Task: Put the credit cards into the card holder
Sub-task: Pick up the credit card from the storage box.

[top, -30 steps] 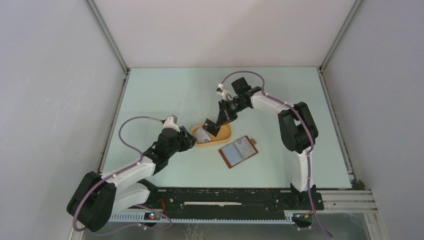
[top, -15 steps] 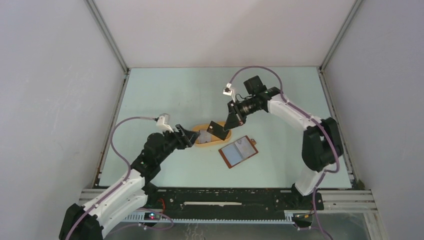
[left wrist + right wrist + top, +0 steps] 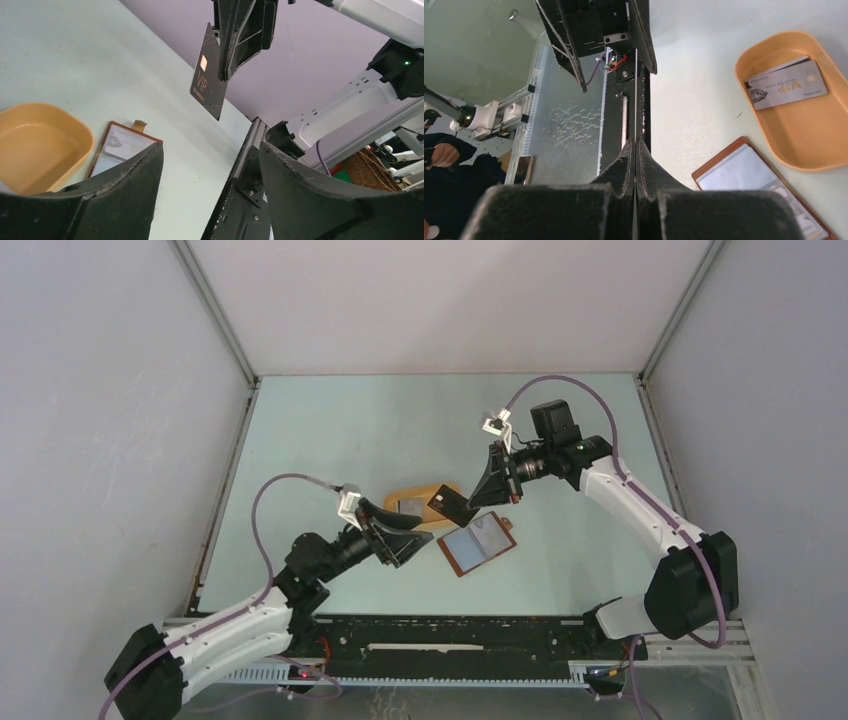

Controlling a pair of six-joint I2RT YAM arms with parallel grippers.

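Note:
A dark credit card (image 3: 451, 506) marked VIP (image 3: 209, 75) hangs in the air above the table, pinched at its right-hand end by my right gripper (image 3: 472, 500). In the right wrist view the card (image 3: 636, 100) shows edge-on as a thin line between the shut fingers of that gripper (image 3: 636, 146). The brown card holder (image 3: 477, 543) lies open on the table, pale face up (image 3: 744, 172) (image 3: 120, 147). A grey card (image 3: 410, 506) lies in the orange tray (image 3: 786, 85). My left gripper (image 3: 402, 536) (image 3: 211, 146) stands open and empty, tilted up, just left of the hanging card.
The orange-yellow oval tray (image 3: 428, 491) (image 3: 814, 130) (image 3: 40, 145) sits just behind and to the left of the card holder. The black rail (image 3: 470, 632) at the table's near edge lies below both grippers. Grey walls close in the table.
My right gripper has lifted the dark card out of the tray and carried it right and toward the near edge. My left gripper has opened wider, swung right and tilted up toward the card.

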